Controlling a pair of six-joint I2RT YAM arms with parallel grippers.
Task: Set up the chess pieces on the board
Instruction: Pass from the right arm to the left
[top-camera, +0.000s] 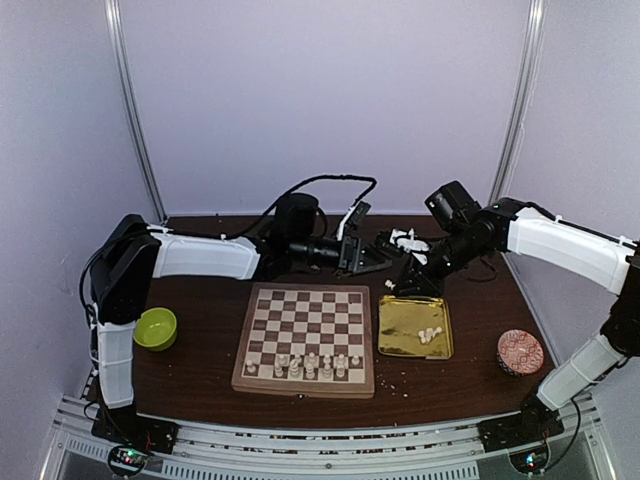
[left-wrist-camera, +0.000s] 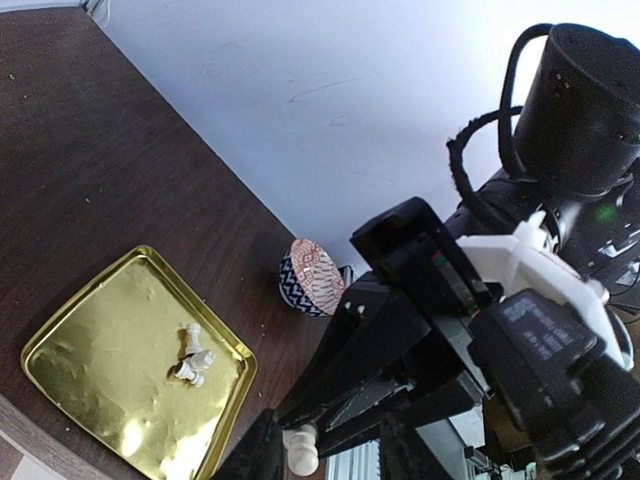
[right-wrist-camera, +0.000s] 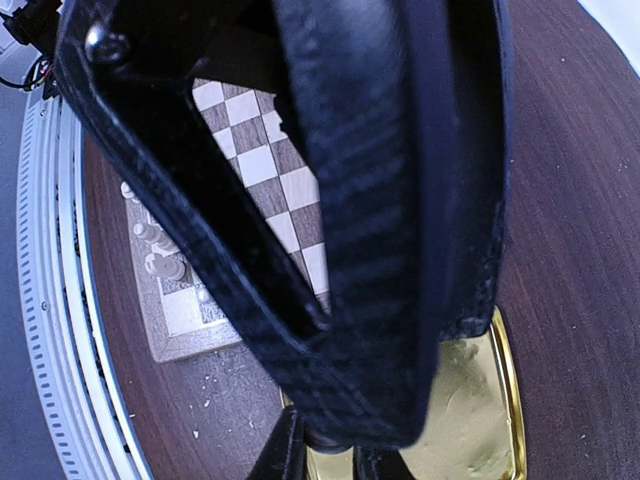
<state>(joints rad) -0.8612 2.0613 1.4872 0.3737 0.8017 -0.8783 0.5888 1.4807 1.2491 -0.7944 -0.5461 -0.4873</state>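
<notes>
Seemingly one chess piece (left-wrist-camera: 300, 450) sits pinched at the right jaws' tips.

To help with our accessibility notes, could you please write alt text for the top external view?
A wooden chessboard sits centre-frame with cream chess pieces lined along its near edge. Beside it, a gold tray holds a few more, while the left arm and right arm both reach in beyond the tray.

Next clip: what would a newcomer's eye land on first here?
The board sits at table centre, with cream chess pieces lined up only along its near rows. Right of it, a shiny gold tray holds a few more pieces. The left arm and right arm meet just beyond its far edge.
</notes>
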